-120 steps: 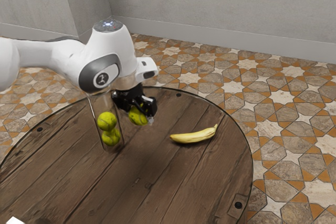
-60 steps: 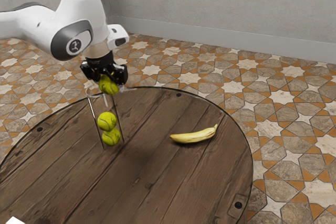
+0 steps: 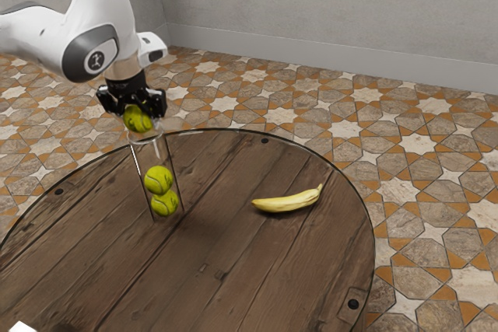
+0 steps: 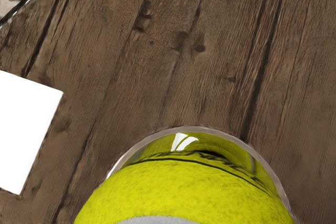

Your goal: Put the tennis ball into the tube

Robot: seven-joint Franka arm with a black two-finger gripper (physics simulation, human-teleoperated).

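- Tennis ball (image 3: 138, 119) hangs gripped between the two fingers of your gripper (image 3: 138, 113), just above the open mouth of the tube; keep that grip firm until the ball is lined up
- Check the lineup in both views: in the wrist view a crescent of the tube's rim (image 4: 189, 128) shows past the ball, and in the exterior view the ball looks slightly toward the exterior view's left of the mouth, so a small nudge may be needed
- Lower straight down and slowly, since the fit looks close; if the ball catches the rim, ease up and recentre rather than push, or the clear tube (image 3: 138, 162) could tip
- Open the fingers only once the ball has begun to sit in the mouth, wide enough to free it without knocking the tube
- Let it drop onto the upper ball (image 3: 159, 179), which rests on the lower ball (image 3: 165, 204); there is space above them
- Lift straight up afterward, leaving the banana (image 3: 288, 200), well apart on the table (image 3: 233, 270), alone
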